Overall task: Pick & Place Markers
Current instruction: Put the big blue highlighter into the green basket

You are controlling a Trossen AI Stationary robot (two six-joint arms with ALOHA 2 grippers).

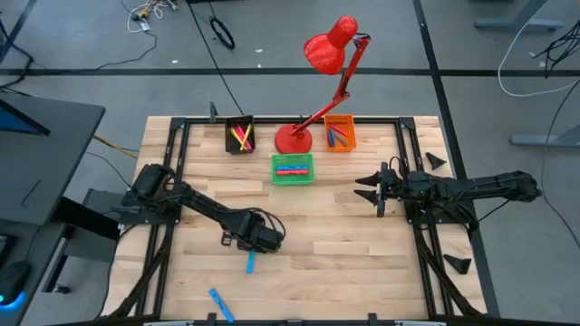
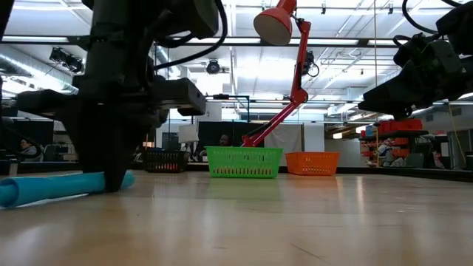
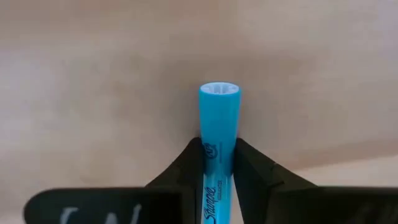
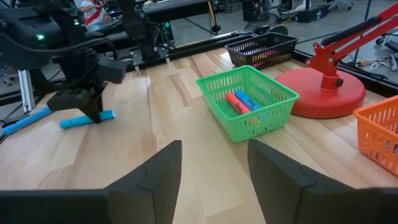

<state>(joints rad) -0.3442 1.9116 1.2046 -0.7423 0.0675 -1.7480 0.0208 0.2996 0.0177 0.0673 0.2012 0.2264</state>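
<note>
Left gripper (image 3: 217,163) pinches a blue marker (image 3: 217,134) on the bench (image 1: 344,244) — right gripper (image 4: 212,163) wide, facing the green bin (image 4: 247,102).

Left gripper (image 1: 251,253) low (fingers pinched close), right gripper (image 1: 366,187) spread, hovering.

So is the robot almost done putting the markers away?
Nearly. Markers already sit in the black bin, green bin and orange bin. The left gripper is pinching a blue marker that lies on the table. One more blue marker waits near the front edge. The right gripper hangs open, empty.
</note>
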